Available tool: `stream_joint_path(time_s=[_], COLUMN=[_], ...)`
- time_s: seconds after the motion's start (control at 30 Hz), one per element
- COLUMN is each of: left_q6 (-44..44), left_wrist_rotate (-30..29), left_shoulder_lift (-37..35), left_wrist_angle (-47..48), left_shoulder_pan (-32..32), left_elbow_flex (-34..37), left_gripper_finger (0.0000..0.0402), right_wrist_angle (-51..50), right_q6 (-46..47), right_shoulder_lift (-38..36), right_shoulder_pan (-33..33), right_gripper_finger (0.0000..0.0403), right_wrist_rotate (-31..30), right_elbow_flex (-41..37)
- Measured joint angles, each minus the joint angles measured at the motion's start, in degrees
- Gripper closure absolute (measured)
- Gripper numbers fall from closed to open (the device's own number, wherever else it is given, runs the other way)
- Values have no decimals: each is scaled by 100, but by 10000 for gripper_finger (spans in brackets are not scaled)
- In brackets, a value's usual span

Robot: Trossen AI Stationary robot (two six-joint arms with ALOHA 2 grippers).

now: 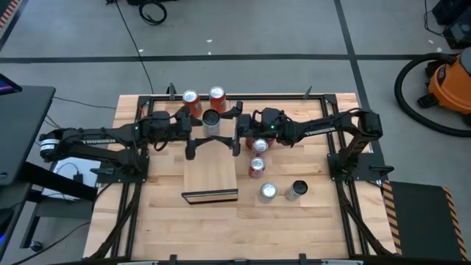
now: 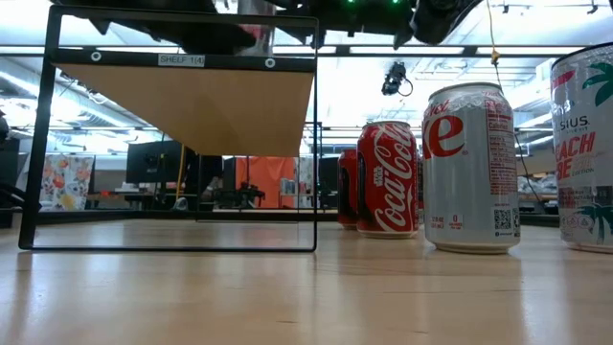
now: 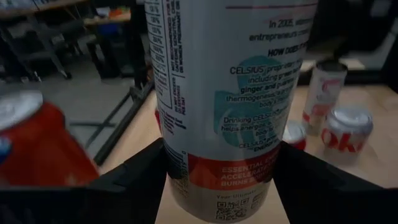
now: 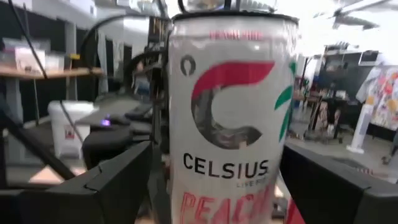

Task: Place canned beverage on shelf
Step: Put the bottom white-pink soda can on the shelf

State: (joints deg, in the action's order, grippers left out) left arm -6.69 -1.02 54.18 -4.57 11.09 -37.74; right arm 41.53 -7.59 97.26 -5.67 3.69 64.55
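Celsius can (image 1: 211, 121) stands upright between my two grippers, above the far end of the shelf (image 1: 210, 177). My left gripper (image 3: 217, 180) pinches its lower body from the left; my right gripper (image 4: 217, 186) flanks it from the right, fingers spread, apparently clear. Its long axis is vertical, so the left arm alone carries it.

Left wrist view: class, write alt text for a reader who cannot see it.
A tall white Celsius can fills the frame, upright between the left gripper's dark fingers. A red can sits to one side; three more cans stand on the wooden table beyond.
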Motion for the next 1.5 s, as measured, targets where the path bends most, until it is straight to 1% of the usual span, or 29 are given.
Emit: stream_joint_path(time_s=[0.3, 0.4, 0.5, 0.57, 0.7, 0.83, 1.0, 1.1, 1.27, 1.4, 1.5], left_q6=[107, 120, 279, 421, 461, 373, 265, 266, 287, 357, 413], left_wrist_rotate=[-80, -70, -76, 45, 375, 649, 650, 651, 638, 627, 627], left_shoulder_lift=[-335, -499, -673, -702, -698, -695, -694, -578, -203, 116, 338], left_wrist_angle=[1141, 966, 386, -107, -470, -611, -1004, -1281, -1765, -2281, -2495], left_shoulder_pan=[15, 101, 206, 241, 258, 280, 302, 302, 299, 299, 299], left_elbow_flex=[15, 281, 709, 924, 1188, 1215, 1215, 1213, 1213, 1213, 1209], left_gripper_finger=[142, 141, 141, 141, 141, 140, 140, 140, 140, 140, 140], right_wrist_angle=[-1575, -1915, -1881, -1734, -1295, -887, -688, -587, -504, -513, -499], right_q6=[-13, 8, 8, -58, -138, -127, -110, -53, 72, 97, 98], right_shoulder_lift=[-608, -710, -661, -533, -292, -169, -169, -169, -170, -171, -171], right_shoulder_pan=[9, 31, 69, 74, 24, -81, -180, -225, -271, -271, -274], right_gripper_finger=[52, 52, 52, 52, 52, 52, 52, 52, 52, 52, 52], right_wrist_rotate=[-84, -112, -116, -209, -261, -143, 36, 84, 253, 220, 211], right_elbow_flex=[-2, -4, -4, -4, -7, -7, -4, -4, -4, -4, -4])
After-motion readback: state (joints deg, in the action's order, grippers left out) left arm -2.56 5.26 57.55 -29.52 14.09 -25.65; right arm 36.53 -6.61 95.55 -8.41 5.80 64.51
